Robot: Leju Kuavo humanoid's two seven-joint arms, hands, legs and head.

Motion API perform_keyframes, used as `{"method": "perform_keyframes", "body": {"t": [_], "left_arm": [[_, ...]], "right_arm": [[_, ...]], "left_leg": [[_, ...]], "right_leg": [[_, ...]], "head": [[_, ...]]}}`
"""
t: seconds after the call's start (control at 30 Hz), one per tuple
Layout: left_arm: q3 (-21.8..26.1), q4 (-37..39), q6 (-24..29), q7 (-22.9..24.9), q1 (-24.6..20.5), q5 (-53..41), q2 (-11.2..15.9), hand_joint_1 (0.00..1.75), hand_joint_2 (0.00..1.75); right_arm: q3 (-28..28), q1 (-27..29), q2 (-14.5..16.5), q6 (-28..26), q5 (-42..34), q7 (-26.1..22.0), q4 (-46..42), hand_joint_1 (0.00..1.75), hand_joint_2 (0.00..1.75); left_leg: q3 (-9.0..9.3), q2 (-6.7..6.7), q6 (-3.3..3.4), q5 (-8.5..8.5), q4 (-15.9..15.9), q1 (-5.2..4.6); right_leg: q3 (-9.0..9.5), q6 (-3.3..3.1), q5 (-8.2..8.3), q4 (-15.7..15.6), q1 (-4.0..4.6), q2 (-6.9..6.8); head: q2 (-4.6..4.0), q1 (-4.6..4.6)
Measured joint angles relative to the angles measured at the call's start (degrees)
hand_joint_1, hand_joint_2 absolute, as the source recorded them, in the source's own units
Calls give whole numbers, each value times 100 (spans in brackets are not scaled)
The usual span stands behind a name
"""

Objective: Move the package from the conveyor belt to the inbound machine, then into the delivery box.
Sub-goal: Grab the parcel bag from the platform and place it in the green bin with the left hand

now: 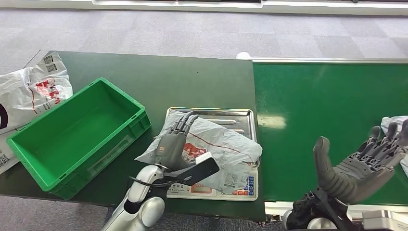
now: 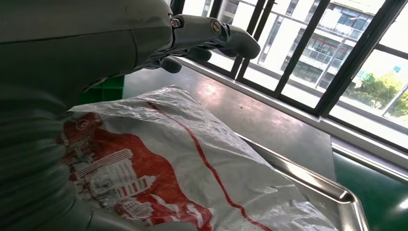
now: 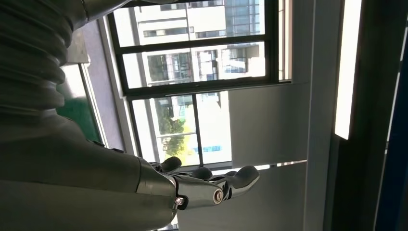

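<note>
**Package on the scale tray, left hand hovering over it**

The package (image 1: 216,144), a crumpled white poly bag with red print, lies on the steel tray of the inbound machine (image 1: 240,115), spilling past the tray's edge toward 8 o'clock. In the head view I see my left hand (image 1: 174,142) held above the bag's 9 o'clock side, fingers straight and close together, pointing to 12 o'clock; I see no grasp and no contact. The green delivery box (image 1: 72,134) stands open just beside the tray at 9 o'clock, on the dark green table (image 1: 192,77). More white bags (image 1: 29,91) lie at 10 o'clock, past the box. The conveyor belt (image 1: 332,120) runs at 3 o'clock; my right hand (image 1: 361,163) hovers over it palm up, fingers spread and holding nothing, with another white bag (image 1: 395,124) just beyond its fingertips.

From the left wrist I see the package (image 2: 192,163) close up under the hand (image 2: 202,33), whose fingers reach out over the plastic, and the tray rim (image 2: 337,192) past it.

From the right wrist, the hand (image 3: 211,185) shows against windows, fingers extended and empty.
</note>
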Motion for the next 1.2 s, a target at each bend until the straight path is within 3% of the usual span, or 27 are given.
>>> {"method": "perform_keyframes", "body": {"t": [0.27, 0.47, 0.5, 0.6, 0.63, 0.77, 0.9, 1.2], "left_arm": [[-192, 904, -409, 666, -585, -817, -459, 0, 175], [-280, 2085, -581, 1287, -1092, -1736, -741, 1, 175], [-285, 2257, -571, 1323, -1163, -1823, -782, 33, 175], [-292, 2642, -593, 1395, -1327, -1977, -879, 163, 175], [-292, 2712, -610, 1409, -1357, -2004, -897, 175, 175], [-292, 2788, -639, 1422, -1387, -2027, -915, 175, 175], [-179, 3436, -1126, 1286, -1692, -1869, -1047, 175, 175], [136, 3632, -1128, 986, -1852, -1478, -1083, 175, 175]], "right_arm": [[0, -4, -28, 7, -96, 2, 93, 0, 175], [7, -161, -31, 8, -145, 37, 149, 0, 175], [8, -180, -31, 8, -131, 48, 150, 0, 175], [9, -212, -31, 9, -100, 71, 156, 0, 175], [9, -215, -31, 9, -96, 75, 157, 0, 175], [9, -219, -31, 9, -90, 81, 158, 0, 175], [9, -273, 19, 9, 74, 160, 160, 0, 175], [9, -280, 63, 9, 179, 221, 160, 0, 175]], "left_leg": [[-1, 0, 0, 0, 0, 0], [3, -1, 0, 1, 0, 0], [4, -1, 0, 1, 0, 0], [8, -1, 0, 1, -1, 0], [9, -1, 0, 1, -1, 0], [9, -1, 0, 0, -1, 0], [37, -4, 5, -3, -3, 0], [56, -4, 5, -2, -3, 0]], "right_leg": [[1, 0, 0, 0, 1, 1], [7, 0, 1, 0, 1, 1], [9, 0, 1, 0, 1, 1], [15, 0, 1, 0, 1, 0], [16, 1, 1, 0, 1, 0], [17, 1, 0, 0, 1, 0], [48, 1, -1, 0, 2, -1], [66, 1, 0, 0, 1, 0]], "head": [[0, 0], [0, 0], [0, 0], [0, 0], [0, 0], [0, 0], [0, 0], [0, 0]]}}
